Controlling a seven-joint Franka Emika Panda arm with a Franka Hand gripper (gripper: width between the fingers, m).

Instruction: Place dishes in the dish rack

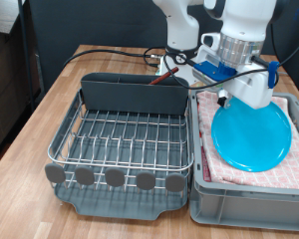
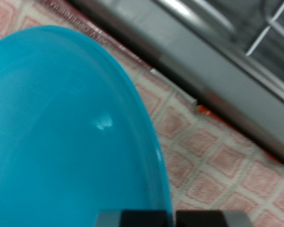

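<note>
Exterior: discs (image 1: pixel 115 177) lower centre fronting wire dish rack (image 1: pixel 120 134); light-blue plate (image 1: pixel 251 136) tilted at right over checkered cloth (image 1: pixel 289 164), pincer (image 1: pixel 232 100) at its upper edge. Wrist: plate (image 2: pixel 57 132) fills left; rim gripped between fingertips. Could slip, probably, if edge-held weakly.

White Panda arm, blue bits near the wrist, black cables

The arm (image 1: pixel 184 22) is all glossy white rounded shells, pretty chunky, with a fat cylindrical last link that has a grey ribbed ring around its lower end. Right under that there's a bright blue block (image 1: pixel 221 70) sticking out the side, plus another small blue piece on the other side. Below it the claw (image 1: pixel 227 100) body is a white wedge-ish housing. Black cables (image 1: pixel 120 52) loop off behind the arm. In the wrist view you only get dark, blurry finger tips (image 2: pixel 208 218) poking in at the edge, can't make out any detail there.
</note>
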